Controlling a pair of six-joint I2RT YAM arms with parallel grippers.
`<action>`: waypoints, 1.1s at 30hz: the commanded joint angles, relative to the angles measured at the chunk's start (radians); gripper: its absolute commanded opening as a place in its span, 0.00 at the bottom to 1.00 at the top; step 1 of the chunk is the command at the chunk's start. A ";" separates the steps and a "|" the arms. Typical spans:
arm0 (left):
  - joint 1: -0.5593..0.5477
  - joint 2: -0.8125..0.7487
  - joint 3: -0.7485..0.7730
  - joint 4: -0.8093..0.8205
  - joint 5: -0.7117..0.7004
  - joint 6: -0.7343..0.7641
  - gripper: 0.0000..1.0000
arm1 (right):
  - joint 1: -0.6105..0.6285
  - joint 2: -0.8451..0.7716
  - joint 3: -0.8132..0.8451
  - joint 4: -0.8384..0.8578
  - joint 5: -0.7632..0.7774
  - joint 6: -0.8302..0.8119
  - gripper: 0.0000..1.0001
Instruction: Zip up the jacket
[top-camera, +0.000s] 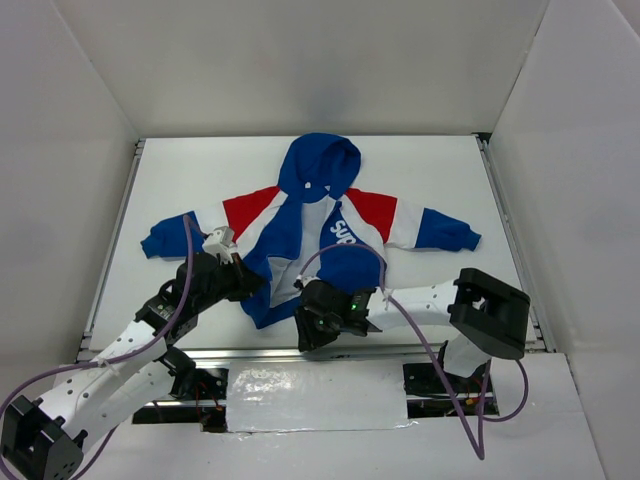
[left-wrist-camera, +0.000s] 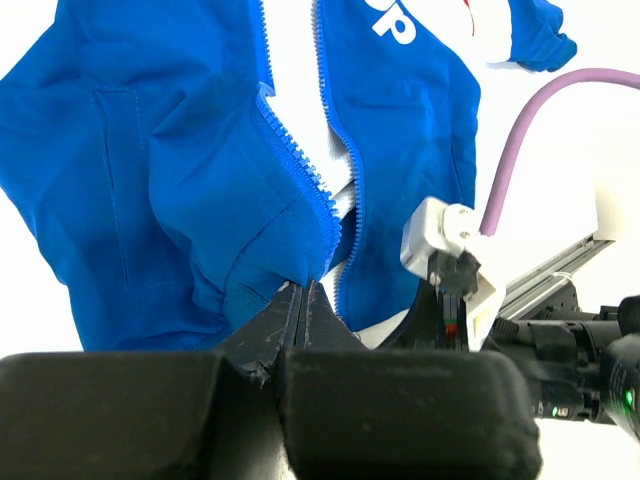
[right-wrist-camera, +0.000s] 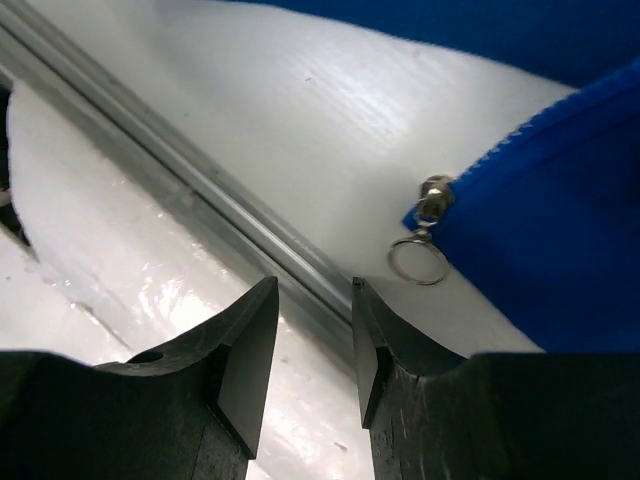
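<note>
Right wrist: hovering narrow-gapped, empty right gripper (right-wrist-camera: 313, 295), risking missing small silver ring pull (right-wrist-camera: 420, 262) at one o'clock (pinching royal-blue fabric jacket (left-wrist-camera: 130, 150) with left gripper (left-wrist-camera: 303, 295)).

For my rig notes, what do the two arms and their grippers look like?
The left arm and right arm have white links, black joints and a purple cable each. The left gripper and right gripper are black with wedge-shaped fingers. A green light glows on the right wrist.

Both arms (top-camera: 120, 365) are white with black joints and purple cables (top-camera: 186, 260). Nearest the jacket (top-camera: 300, 215), their fingers (right-wrist-camera: 245, 350) are black.
</note>
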 joint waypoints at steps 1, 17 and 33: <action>0.002 -0.013 0.004 0.029 0.019 0.030 0.00 | 0.016 -0.030 0.017 0.055 0.006 0.017 0.43; 0.002 -0.009 -0.007 0.045 0.039 0.033 0.00 | -0.019 -0.039 -0.001 -0.036 0.230 0.007 0.49; 0.002 -0.002 -0.022 0.062 0.049 0.030 0.00 | -0.016 -0.031 -0.012 0.021 0.119 0.016 0.49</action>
